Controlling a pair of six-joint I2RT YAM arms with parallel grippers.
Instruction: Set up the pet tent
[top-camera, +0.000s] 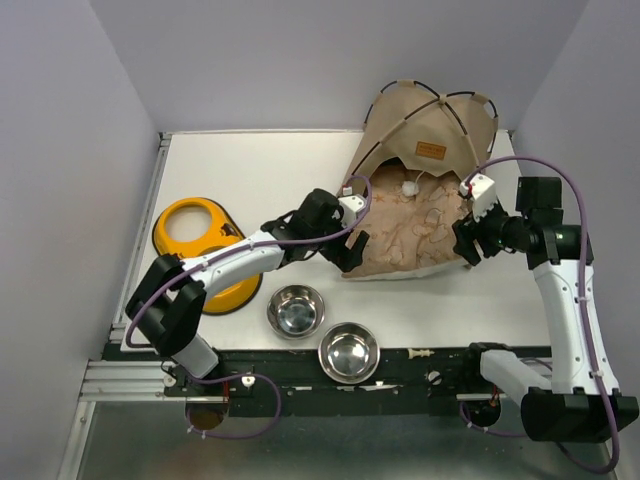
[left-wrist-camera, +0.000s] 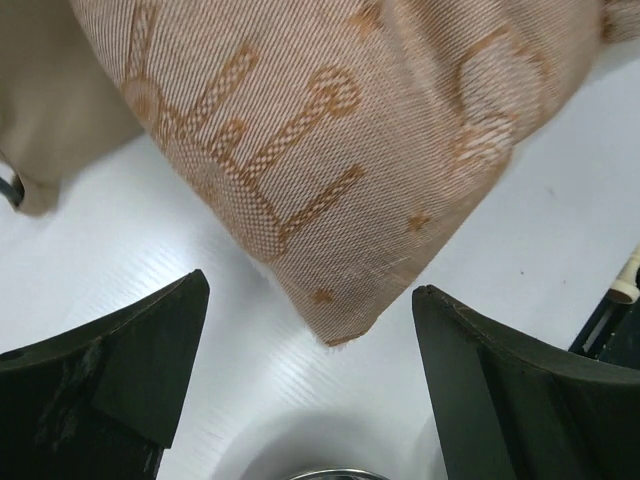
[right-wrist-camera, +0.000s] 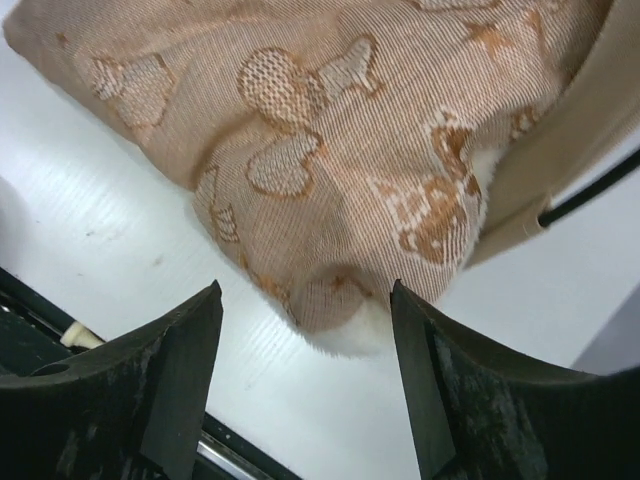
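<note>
The pet tent (top-camera: 430, 115), tan fabric with thin black crossing poles and a brown label patch (top-camera: 430, 150), stands at the table's far right, and a white pompom (top-camera: 410, 187) hangs in its opening. A cushion (top-camera: 410, 230) with a brown patterned top lies half inside the opening. My left gripper (top-camera: 352, 250) is at the cushion's near-left corner. Its fingers are open, and the corner (left-wrist-camera: 335, 320) lies just ahead of them, untouched. My right gripper (top-camera: 466, 240) is open at the near-right corner (right-wrist-camera: 340, 300), which sits between its fingertips. Tent fabric (right-wrist-camera: 580, 130) and a pole (right-wrist-camera: 590, 195) show beside it.
Two steel bowls (top-camera: 296, 310) (top-camera: 348, 352) sit near the front edge, below the cushion. A yellow-orange feeder stand (top-camera: 200, 250) lies at the left under my left arm. Grey walls close in behind and on both sides.
</note>
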